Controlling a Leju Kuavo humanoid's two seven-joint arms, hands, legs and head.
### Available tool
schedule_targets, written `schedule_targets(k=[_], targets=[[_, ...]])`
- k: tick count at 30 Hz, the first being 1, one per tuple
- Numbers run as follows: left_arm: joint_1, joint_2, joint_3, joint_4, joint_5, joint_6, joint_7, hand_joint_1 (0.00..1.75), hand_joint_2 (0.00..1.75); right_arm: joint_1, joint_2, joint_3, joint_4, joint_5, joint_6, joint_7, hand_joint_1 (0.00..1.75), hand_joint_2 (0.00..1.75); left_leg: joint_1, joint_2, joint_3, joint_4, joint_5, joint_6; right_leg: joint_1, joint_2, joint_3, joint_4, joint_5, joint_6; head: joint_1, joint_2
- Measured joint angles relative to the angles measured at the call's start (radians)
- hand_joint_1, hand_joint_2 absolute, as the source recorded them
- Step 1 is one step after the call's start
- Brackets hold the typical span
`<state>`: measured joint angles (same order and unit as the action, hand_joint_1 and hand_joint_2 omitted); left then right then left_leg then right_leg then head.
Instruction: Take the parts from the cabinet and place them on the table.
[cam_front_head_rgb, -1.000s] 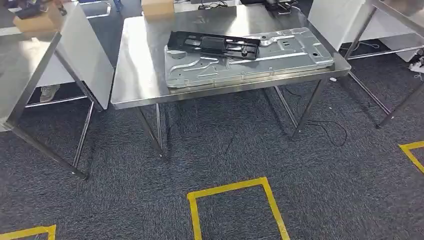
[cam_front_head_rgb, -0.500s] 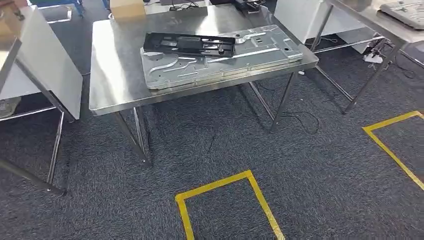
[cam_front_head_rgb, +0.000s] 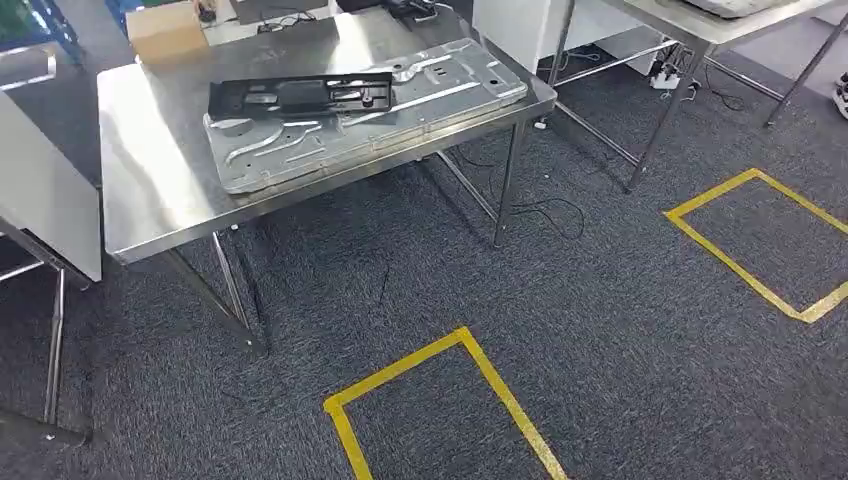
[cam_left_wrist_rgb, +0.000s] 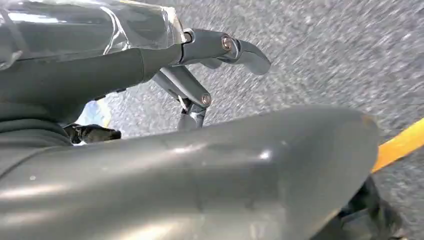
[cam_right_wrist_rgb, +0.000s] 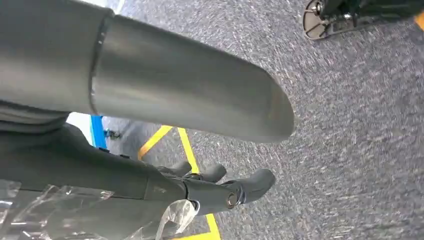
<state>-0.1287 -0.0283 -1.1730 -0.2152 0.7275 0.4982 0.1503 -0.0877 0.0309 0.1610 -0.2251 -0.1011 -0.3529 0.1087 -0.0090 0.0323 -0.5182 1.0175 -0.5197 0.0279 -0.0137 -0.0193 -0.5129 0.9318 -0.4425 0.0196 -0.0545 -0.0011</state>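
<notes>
A steel table (cam_front_head_rgb: 150, 200) stands ahead and to the left in the head view. On it lies a large grey sheet-metal panel (cam_front_head_rgb: 400, 110), and a flat black part (cam_front_head_rgb: 300, 97) rests across the panel's far left side. My left hand (cam_left_wrist_rgb: 190, 75) hangs over the grey carpet with its fingers apart and nothing in it. My right hand (cam_right_wrist_rgb: 220, 190) also hangs over the carpet, fingers loosely spread and holding nothing. The cabinet is out of sight.
A cardboard box (cam_front_head_rgb: 165, 30) sits at the table's far left corner. Another steel table (cam_front_head_rgb: 700, 15) stands at the back right, a white panel (cam_front_head_rgb: 40, 210) at the left. Yellow tape squares (cam_front_head_rgb: 440, 400) (cam_front_head_rgb: 760, 240) mark the carpet. A cable (cam_front_head_rgb: 545, 210) lies under the table.
The camera has turned to the right: the table with its parts has slid toward the left of the picture, and the right-hand yellow square has come further in.
</notes>
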Motion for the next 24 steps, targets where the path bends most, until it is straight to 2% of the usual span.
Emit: schedule_targets(k=[1,2,3,4,5,6,7,8,9,11,13,14,15,16,17,18,19,20,21,22,23,24], targets=[[0.002,0.003,0.0,0.0,0.001,0.002,-0.003,0.0,0.0,-0.002,0.001,0.0,0.0,0.0,0.0,-0.001,0.0,0.0,0.004,-0.014,-0.035,0.084,-0.046,-0.005,0.0,0.01,-0.004,0.0,0.002,-0.003,0.0,0.0],[0.005,0.004,0.0,0.0,0.006,0.002,-0.004,0.0,0.0,-0.002,0.003,0.0,0.0,-0.003,0.0,-0.005,0.0,0.0,0.007,-0.02,-0.073,0.17,-0.085,-0.008,0.001,0.021,-0.009,0.001,0.005,-0.005,0.0,0.0],[0.01,0.005,0.0,0.0,0.01,0.002,-0.003,0.0,0.0,-0.001,0.004,0.0,0.0,-0.005,0.0,-0.01,0.0,0.0,0.008,-0.022,-0.104,0.246,-0.109,-0.011,0.001,0.035,-0.013,0.001,0.008,-0.004,0.0,0.0],[0.012,0.005,0.0,0.0,0.01,0.001,0.002,0.0,0.0,-0.001,0.004,0.0,0.001,-0.006,0.0,-0.015,0.0,0.0,0.009,-0.022,-0.114,0.266,-0.107,-0.012,0.0,0.047,-0.016,0.001,0.011,-0.003,0.0,0.0],[0.012,0.005,0.0,0.0,0.01,-0.004,0.015,0.0,0.0,0.0,0.007,0.0,0.001,-0.006,0.0,-0.018,0.0,0.0,0.011,-0.022,-0.101,0.237,-0.083,-0.012,0.0,0.06,-0.017,0.002,0.013,0.0,0.0,0.0],[0.011,0.005,0.0,0.0,0.01,-0.006,0.026,0.0,0.0,0.001,0.008,0.0,0.001,-0.006,0.0,-0.022,0.0,0.0,0.013,-0.023,-0.074,0.185,-0.053,-0.012,0.0,0.071,-0.017,0.002,0.014,0.001,0.0,0.0],[0.01,0.006,0.0,0.0,0.01,-0.011,0.038,0.0,0.0,0.002,0.01,0.0,0.001,-0.007,0.0,-0.025,0.0,0.0,0.016,-0.034,-0.013,0.062,0.008,-0.01,-0.001,0.087,-0.017,0.002,0.016,0.005,0.0,0.0],[0.01,0.007,0.0,0.0,0.011,-0.015,0.053,0.0,0.0,0.001,0.013,0.0,0.002,-0.007,0.0,-0.028,0.0,0.0,0.02,-0.072,0.037,-0.04,0.051,-0.008,-0.001,0.099,-0.018,0.003,0.018,0.008,-0.001,0.0],[0.01,0.008,0.0,0.0,0.012,-0.017,0.061,0.0,0.0,0.0,0.013,0.0,0.002,-0.007,0.0,-0.03,0.0,0.0,0.019,-0.115,0.051,-0.081,0.044,-0.004,0.005,0.108,-0.022,0.006,0.02,0.014,-0.001,0.0],[0.011,0.008,0.0,0.0,0.018,-0.021,0.066,0.0,0.0,-0.001,0.013,0.001,0.002,-0.007,0.0,-0.029,0.0,0.0,0.016,-0.095,0.043,-0.079,0.047,0.003,0.002,0.127,-0.033,0.006,0.027,0.026,0.0,0.0],[0.009,0.009,0.0,0.0,0.024,-0.02,0.066,0.0,0.0,0.005,0.013,0.001,0.004,-0.009,0.0,-0.021,0.0,0.0,0.01,-0.079,0.042,-0.08,0.053,0.019,-0.003,0.144,-0.041,0.004,0.034,0.04,0.0,0.0],[0.006,0.01,0.0,0.0,0.028,-0.019,0.06,0.0,0.0,0.004,0.012,0.001,0.005,-0.009,0.0,-0.016,0.0,0.0,0.016,-0.064,0.041,-0.087,0.063,0.033,-0.007,0.116,-0.044,0.017,0.025,0.041,0.0,0.0],[0.005,0.01,0.0,0.0,0.03,-0.018,0.054,0.0,0.0,0.004,0.012,0.001,0.005,-0.01,0.0,-0.014,0.0,0.0,0.013,-0.056,0.04,-0.087,0.065,0.036,-0.002,0.07,-0.06,0.056,-0.006,0.043,0.002,0.0],[0.007,0.01,0.001,0.0,0.031,-0.015,0.048,0.0,0.0,0.003,0.012,0.001,0.006,-0.013,0.0,-0.013,0.0,0.0,0.012,-0.042,0.039,-0.087,0.065,0.042,-0.002,0.047,-0.096,0.134,-0.057,0.045,0.002,0.0],[0.01,0.01,0.002,0.0,0.035,-0.015,0.044,0.0,0.0,0.001,0.012,0.001,0.006,-0.013,0.0,-0.013,0.0,0.0,0.008,-0.028,0.035,-0.086,0.065,0.043,-0.002,0.039,-0.135,0.222,-0.101,0.047,0.003,0.0],[0.013,0.01,0.002,0.0,0.035,-0.014,0.04,0.0,0.0,0.001,0.013,0.001,0.006,-0.013,0.001,-0.012,0.0,0.0,0.005,-0.014,0.032,-0.086,0.066,0.045,-0.003,0.035,-0.168,0.297,-0.131,0.05,0.003,0.0],[0.015,0.01,0.002,0.0,0.037,-0.014,0.036,0.0,0.0,0.001,0.013,0.002,0.006,-0.012,0.001,-0.013,0.0,0.0,0.003,0.0,0.03,-0.086,0.066,0.046,-0.004,0.033,-0.188,0.346,-0.143,0.051,0.003,0.0],[0.014,0.01,0.002,0.0,0.036,-0.014,0.034,0.0,0.0,0.002,0.014,0.002,0.006,-0.012,0.001,-0.015,0.0,0.0,0.002,0.016,0.029,-0.086,0.066,0.045,-0.004,0.03,-0.178,0.339,-0.129,0.051,0.003,0.0],[0.013,0.01,0.002,0.0,0.036,-0.014,0.034,0.0,0.0,0.003,0.014,0.002,0.006,-0.012,0.002,-0.017,0.0,0.0,0.002,0.027,0.029,-0.086,0.066,0.045,-0.004,0.026,-0.139,0.279,-0.096,0.051,0.003,0.0],[0.011,0.01,0.002,0.0,0.036,-0.014,0.034,0.0,0.0,0.003,0.013,0.002,0.006,-0.011,0.002,-0.019,0.0,0.0,0.002,0.037,0.031,-0.085,0.066,0.044,-0.004,0.016,-0.084,0.185,-0.056,0.049,0.003,0.0],[0.01,0.01,0.002,0.0,0.035,-0.014,0.034,0.0,0.0,0.003,0.013,0.002,0.006,-0.008,0.002,-0.021,0.0,0.0,0.003,0.047,0.034,-0.085,0.065,0.043,-0.004,-0.007,-0.028,0.09,-0.022,0.048,0.003,0.0],[0.01,0.01,0.002,0.0,0.035,-0.014,0.034,0.0,0.0,0.003,0.013,0.002,0.006,-0.008,0.002,-0.023,0.0,0.0,0.001,0.057,0.037,-0.085,0.064,0.038,-0.002,-0.059,0.009,0.02,-0.021,0.047,0.003,0.0]])
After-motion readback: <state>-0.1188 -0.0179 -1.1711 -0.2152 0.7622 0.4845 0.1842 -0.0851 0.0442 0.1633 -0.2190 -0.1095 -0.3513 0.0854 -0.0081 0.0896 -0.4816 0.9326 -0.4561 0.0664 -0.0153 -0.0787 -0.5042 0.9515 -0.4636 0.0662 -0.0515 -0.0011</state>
